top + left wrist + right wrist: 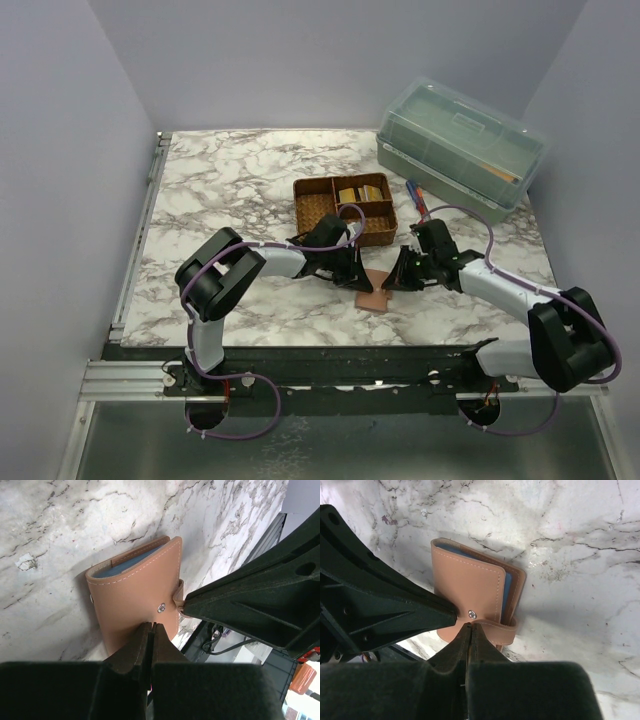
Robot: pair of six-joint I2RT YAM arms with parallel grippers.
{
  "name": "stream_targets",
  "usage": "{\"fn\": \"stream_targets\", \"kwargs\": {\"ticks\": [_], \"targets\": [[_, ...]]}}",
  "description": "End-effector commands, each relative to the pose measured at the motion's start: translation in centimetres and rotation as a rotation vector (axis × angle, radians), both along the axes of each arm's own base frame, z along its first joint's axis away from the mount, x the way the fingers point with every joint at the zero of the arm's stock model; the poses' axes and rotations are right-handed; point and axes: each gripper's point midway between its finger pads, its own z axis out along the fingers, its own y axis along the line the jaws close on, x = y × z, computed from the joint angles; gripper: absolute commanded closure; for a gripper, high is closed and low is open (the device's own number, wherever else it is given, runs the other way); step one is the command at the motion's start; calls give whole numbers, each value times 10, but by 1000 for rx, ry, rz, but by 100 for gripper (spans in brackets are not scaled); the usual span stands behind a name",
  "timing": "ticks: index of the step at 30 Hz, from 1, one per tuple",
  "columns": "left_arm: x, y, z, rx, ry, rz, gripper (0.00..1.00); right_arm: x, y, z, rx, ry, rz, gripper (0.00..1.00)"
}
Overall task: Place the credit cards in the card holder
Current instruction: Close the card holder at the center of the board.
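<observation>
The card holder [375,291], a tan folded wallet, lies on the marble between my two grippers. Bluish-grey edges show inside the card holder [134,592] along its open side. My left gripper [151,625] is shut with nothing between its fingers, and its tips rest on the cover just below the snap stud. My right gripper [470,625] is shut at the end of the snap tab [501,628], which curls round from the far side of the card holder [467,587]. The stud is uncovered. Yellowish credit cards [350,195] stand in the woven tray.
A brown woven divided tray [312,210] sits just behind the grippers. A big translucent green box [460,150] stands at the back right. Red and blue pens [418,200] lie between the two. Purple walls close in the table on three sides.
</observation>
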Motion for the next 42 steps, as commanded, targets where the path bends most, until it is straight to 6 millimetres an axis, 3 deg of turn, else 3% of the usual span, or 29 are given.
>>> {"fn": "stream_targets", "kwargs": {"ticks": [1,24,30,37,42], "targets": [[-19,18,-30,134,49,-3,100,1,7,-3,23,8,16,100],[-19,18,-29,132,44,-6,100,3,6,-20,-93,50,-23,100],[-19,18,-30,132,42,-9,100,2,6,-13,-73,17,-10,99],[-19,17,-30,132,42,-10,100,-2,2,-5,-113,-17,44,82],[-19,17,-30,131,42,-9,100,-7,2,-6,-122,-12,59,79]]}}
